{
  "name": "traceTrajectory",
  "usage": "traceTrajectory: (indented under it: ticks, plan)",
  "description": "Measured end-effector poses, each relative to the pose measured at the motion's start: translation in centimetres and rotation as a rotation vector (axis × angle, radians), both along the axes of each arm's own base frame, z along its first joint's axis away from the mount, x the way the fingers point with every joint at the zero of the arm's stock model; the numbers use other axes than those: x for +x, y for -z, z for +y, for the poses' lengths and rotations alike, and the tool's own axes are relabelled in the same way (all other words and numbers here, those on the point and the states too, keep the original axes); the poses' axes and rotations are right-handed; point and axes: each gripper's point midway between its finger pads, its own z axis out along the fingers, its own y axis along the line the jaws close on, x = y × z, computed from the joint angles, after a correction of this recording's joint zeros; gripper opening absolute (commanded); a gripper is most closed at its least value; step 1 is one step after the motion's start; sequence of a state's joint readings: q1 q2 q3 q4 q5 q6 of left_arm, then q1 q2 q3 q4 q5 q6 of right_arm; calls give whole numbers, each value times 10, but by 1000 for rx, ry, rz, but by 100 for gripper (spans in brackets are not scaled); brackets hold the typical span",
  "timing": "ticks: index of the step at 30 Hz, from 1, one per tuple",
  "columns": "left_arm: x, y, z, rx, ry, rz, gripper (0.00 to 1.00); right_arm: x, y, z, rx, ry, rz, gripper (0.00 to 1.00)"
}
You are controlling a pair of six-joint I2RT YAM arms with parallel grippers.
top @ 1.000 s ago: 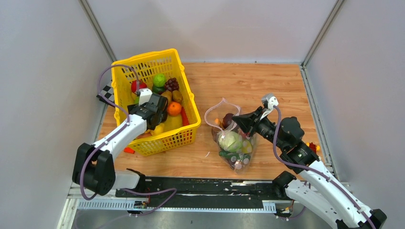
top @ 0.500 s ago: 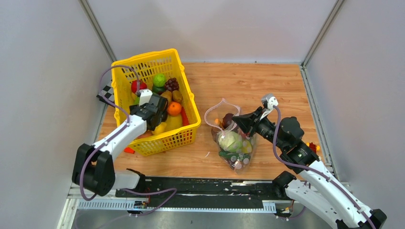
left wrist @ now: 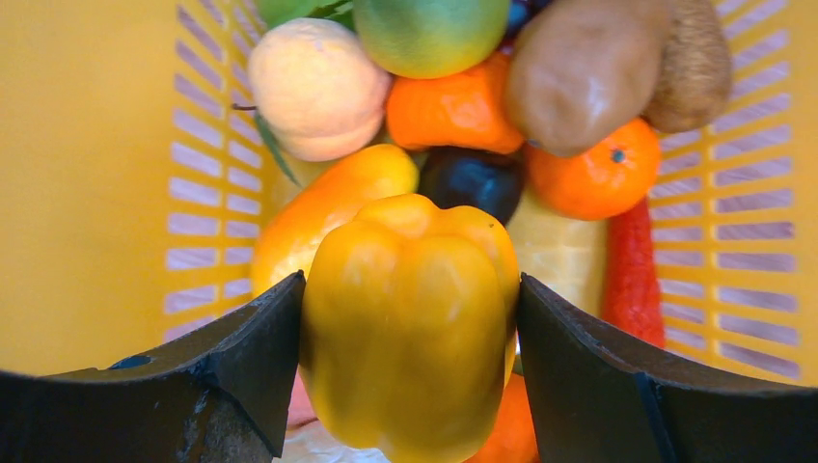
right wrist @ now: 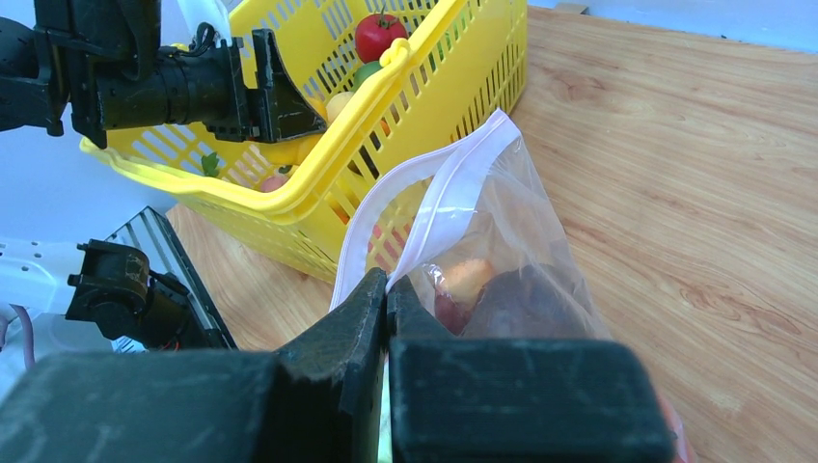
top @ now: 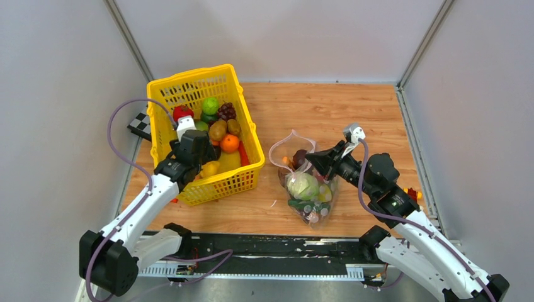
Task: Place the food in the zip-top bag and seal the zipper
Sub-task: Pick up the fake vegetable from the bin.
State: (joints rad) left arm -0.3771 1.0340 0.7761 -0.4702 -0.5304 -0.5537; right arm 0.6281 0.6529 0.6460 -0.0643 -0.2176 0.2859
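Over on the left, the left hand (left wrist: 408, 294) is reaching down into the yellow plastic lattice basket (top: 250, 143), its two dark fingers (left wrist: 246, 352) pressing against either side of a glossy yellow toy bell pepper (left wrist: 410, 333). The pepper is sitting upright between them, held above the heap of other toy food: a round orange (left wrist: 603, 174), a dark purple piece (left wrist: 473, 178) just behind the pepper, a pale peach (left wrist: 313, 87) and a brown potato (left wrist: 584, 72) farther back.

On the right, the clear dotted zip-top bag (top: 310, 195) is standing on the wooden table (top: 327, 107), near the basket but apart from it. The right hand (right wrist: 386, 294) is pinching the bag's rim, fingers pressed together on the pale pinkish zipper strip (right wrist: 453, 183), which is curving up in an open loop so the mouth is gaping. Inside the bag, a green toy cabbage (top: 304, 186) is lying on top of several smaller pieces I cannot tell apart.
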Motion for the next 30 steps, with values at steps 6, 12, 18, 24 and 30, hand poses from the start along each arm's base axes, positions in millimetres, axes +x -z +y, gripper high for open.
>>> traceTrajectory:
  ticks: [6, 12, 18, 24, 30]
  plan:
    - [1, 1, -30, -124, 135, -50, 60, 0, 0, 0, 1, 0, -1, 3]
    - [6, 3, -72, -229, 345, -47, 65, 0, 0, 0, 1, 0, -1, 3]
    - [3, 45, -90, -220, 455, 114, 74, 0, 0, 0, 1, 0, -1, 3]
    - [6, 58, -90, -189, 473, 170, 86, 0, 0, 0, 1, 0, -1, 3]
    - [5, 60, -88, -174, 474, 177, 95, 0, 0, 0, 0, 0, -1, 3]
